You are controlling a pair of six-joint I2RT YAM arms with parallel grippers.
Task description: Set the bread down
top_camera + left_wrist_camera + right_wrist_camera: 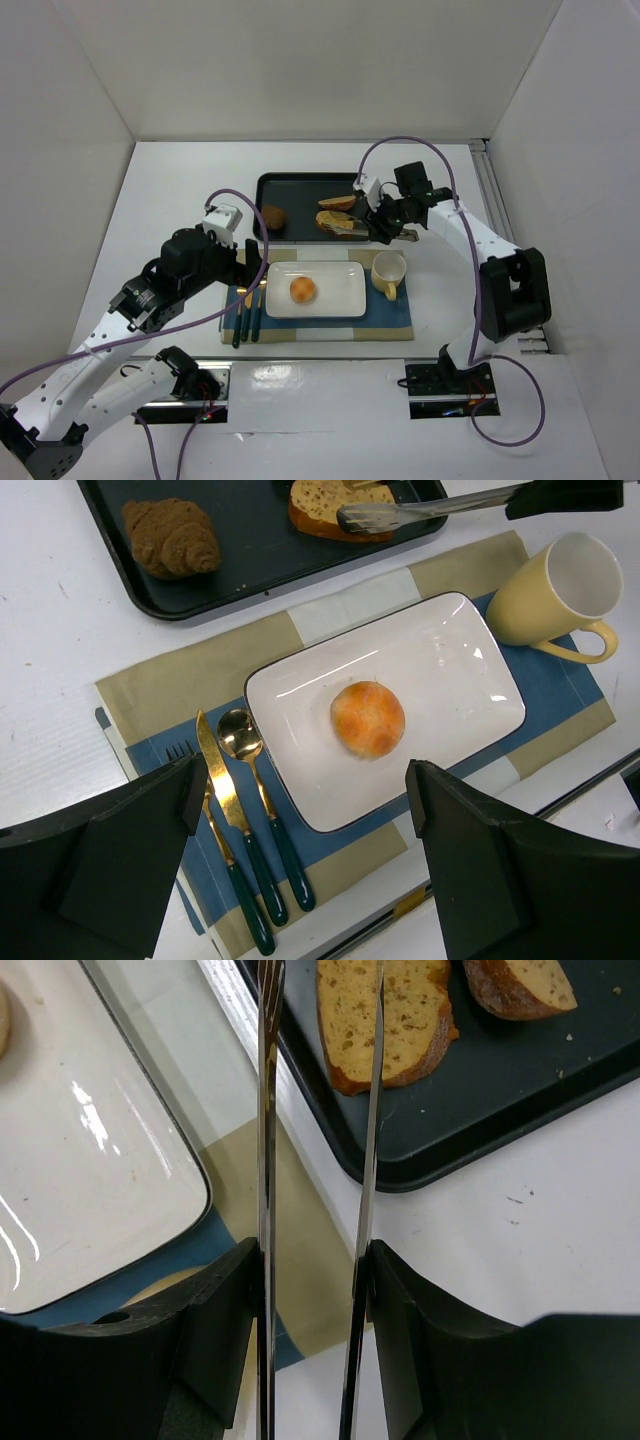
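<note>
— How's the light?
— Bright and even, from above. The white walls [300, 70] and table [180, 200] bounce it, so shadows stay soft: only faint grey under the arm left of the plate [340, 296].
— Any glare?
— White streaks on the plate's glaze in both wrist views, and a sheen on the table strip nearer than the plate. The tongs [371, 1110] beside the plate gleam.
— Focus?
— The top view is crisp. The left wrist view is sharp on the roll [368, 718] at the plate's middle, while the left fingers [480, 880] in front of the plate are dark and featureless.
</note>
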